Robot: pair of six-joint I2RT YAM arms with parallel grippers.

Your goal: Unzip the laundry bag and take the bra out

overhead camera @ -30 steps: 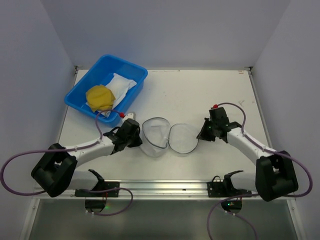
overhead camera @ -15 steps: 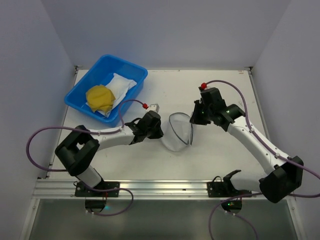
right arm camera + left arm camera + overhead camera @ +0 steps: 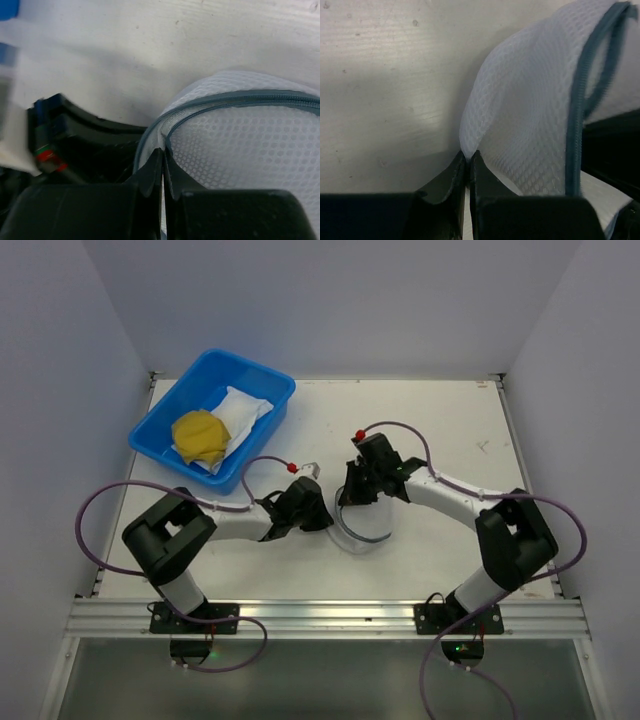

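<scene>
White laundry bag (image 3: 360,527) apart from blue tub (image 3: 250,366); left hand (image 3: 468,159), right hand (image 3: 163,156) both pinching it.

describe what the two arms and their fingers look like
Both arms match: the left arm and right arm have white links between bulky black joints. A purple cable loops along each, and a small red knob sits near each wrist. The left gripper and right gripper have slim, tapered black fingers.

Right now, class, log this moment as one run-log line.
left gripper: jaws shut on laundry bag mesh | right gripper: jaws shut on bag rim | bra: in blue tub
</scene>
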